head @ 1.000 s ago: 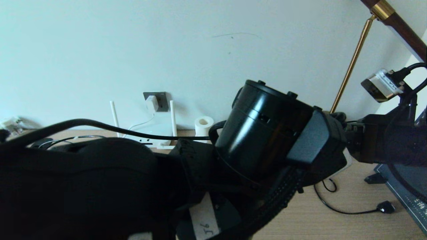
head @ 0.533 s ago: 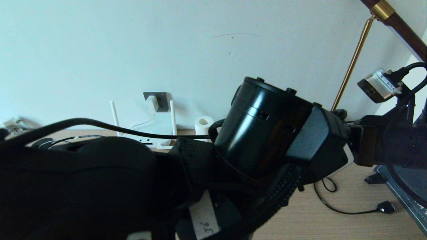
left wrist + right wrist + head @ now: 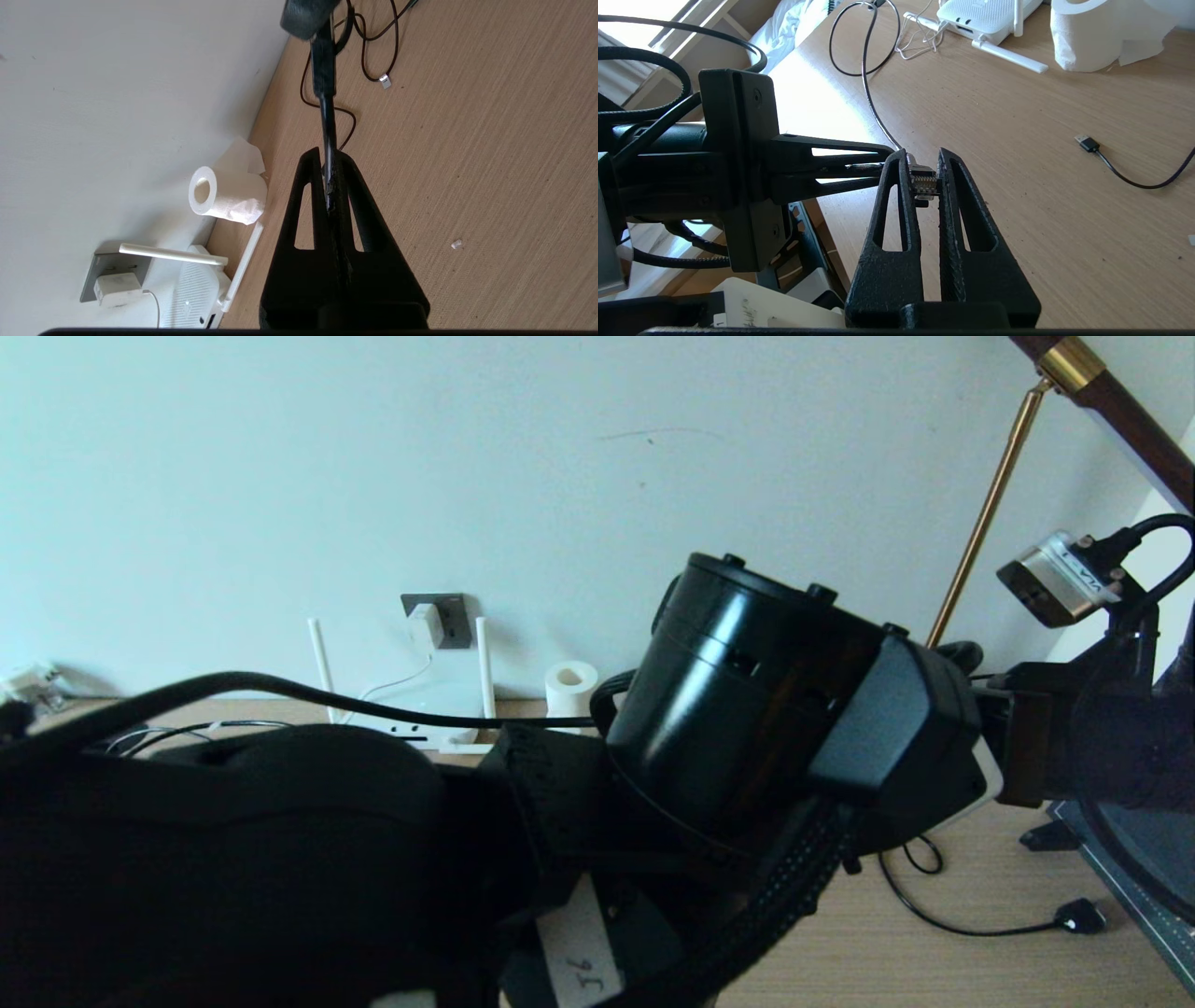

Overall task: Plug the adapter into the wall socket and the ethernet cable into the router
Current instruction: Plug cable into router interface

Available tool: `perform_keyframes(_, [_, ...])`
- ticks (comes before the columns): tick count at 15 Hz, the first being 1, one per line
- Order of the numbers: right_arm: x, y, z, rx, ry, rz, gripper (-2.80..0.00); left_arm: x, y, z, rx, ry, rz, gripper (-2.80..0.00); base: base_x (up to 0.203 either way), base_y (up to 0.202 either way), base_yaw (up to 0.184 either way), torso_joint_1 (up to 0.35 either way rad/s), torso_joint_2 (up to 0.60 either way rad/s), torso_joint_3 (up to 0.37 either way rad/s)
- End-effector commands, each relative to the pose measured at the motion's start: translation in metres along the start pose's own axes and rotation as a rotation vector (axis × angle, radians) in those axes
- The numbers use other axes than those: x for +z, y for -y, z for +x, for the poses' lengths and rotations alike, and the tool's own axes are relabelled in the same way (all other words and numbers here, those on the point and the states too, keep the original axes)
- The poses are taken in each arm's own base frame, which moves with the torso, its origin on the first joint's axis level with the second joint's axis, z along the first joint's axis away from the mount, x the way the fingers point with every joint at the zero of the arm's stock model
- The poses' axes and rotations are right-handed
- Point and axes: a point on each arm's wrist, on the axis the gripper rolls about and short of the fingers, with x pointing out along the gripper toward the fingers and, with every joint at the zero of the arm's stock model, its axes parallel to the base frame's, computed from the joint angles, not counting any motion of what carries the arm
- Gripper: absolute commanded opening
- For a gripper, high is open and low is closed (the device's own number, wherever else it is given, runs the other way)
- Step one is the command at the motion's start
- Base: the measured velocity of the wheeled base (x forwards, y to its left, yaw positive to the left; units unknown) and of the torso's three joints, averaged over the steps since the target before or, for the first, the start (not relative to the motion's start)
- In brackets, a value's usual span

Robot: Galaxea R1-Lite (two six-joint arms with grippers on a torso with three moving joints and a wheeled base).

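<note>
Black and thin, the ethernet cable (image 3: 328,126) hangs above the wooden worktop (image 3: 1017,140), held between both arms. The left gripper (image 3: 329,161) is clamped tight on the cable just behind its plug (image 3: 922,184), and the right gripper (image 3: 923,158) has its fingers pressed against the two sides of that plug, so both hold the same short stretch, well apart from the router. From there the cable trails back across the worktop in a loose curve toward the router's end.

The router (image 3: 987,18) sits flat against the wall with its stick antennas up, a toilet-paper roll (image 3: 227,193) just beside it. Its front ports look unoccupied as far as can be told, so the cable half of the job is judged still to be done: the plug must be carried over, lined up with a port and pushed home.

The adapter (image 3: 425,625) already sits on the wall socket (image 3: 455,619) above the router, its white cord dropping down behind, so that half appears finished. A loose black USB cord (image 3: 1115,163) lies on the worktop nearby and plays no part.
</note>
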Motion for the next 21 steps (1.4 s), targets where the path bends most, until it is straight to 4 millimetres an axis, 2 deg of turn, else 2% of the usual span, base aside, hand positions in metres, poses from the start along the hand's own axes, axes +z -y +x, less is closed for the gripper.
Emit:
perform_keyframes(1, [0.0,-0.001,-0.001,0.005,0.002,-0.001,-2.8,0.0,0.001,0.001,0.002,-0.003,0.004,0.0,0.0,0.0,0.0,0.0,0.0,0.0])
perform_keyframes(4, [0.0,0.0,-0.001,-0.003,0.0,0.022,-2.8,-0.003,0.001,-0.001,0.002,-0.005,0.004,0.0,0.0,0.0,0.0,0.0,0.0,0.0])
perform_keyframes(6, [0.0,0.001,0.0,-0.047,0.015,0.091,-2.8,-0.01,-0.002,-0.011,0.0,-0.011,0.009,0.0,0.0,0.0,0.0,0.0,0.0,0.0])
perform_keyframes(9, [0.005,0.001,0.0,-0.058,0.039,0.237,-2.8,-0.029,-0.01,-0.028,0.005,-0.033,0.012,0.0,0.0,0.0,0.0,0.0,0.0,0.0])
perform_keyframes(11, [0.011,0.0,0.003,-0.05,0.05,0.334,-2.8,-0.055,-0.016,-0.036,0.016,-0.087,0.013,0.0,0.0,0.0,0.0,0.0,0.0,0.0])
perform_keyframes(12, [0.015,0.003,0.007,-0.045,0.053,0.414,-2.8,-0.07,-0.02,-0.035,0.04,-0.116,0.0,0.0,0.0,0.0,0.0,0.0,0.0,0.0])
perform_keyframes(15, [0.03,0.009,0.027,-0.021,0.041,0.644,-2.8,-0.087,-0.022,-0.021,0.161,-0.053,-0.07,0.0,0.0,0.0,0.0,0.0,0.0,0.0])
perform_keyframes(18, [0.043,0.012,0.051,-0.037,-0.043,0.797,-2.8,-0.089,-0.025,-0.013,0.151,0.065,-0.1,0.0,0.0,0.0,0.0,0.0,0.0,0.0])
perform_keyframes(21, [0.068,0.012,0.067,-0.026,-0.105,0.912,-2.8,-0.082,-0.032,-0.012,0.197,0.198,-0.139,0.0,0.0,0.0,0.0,0.0,0.0,0.0])
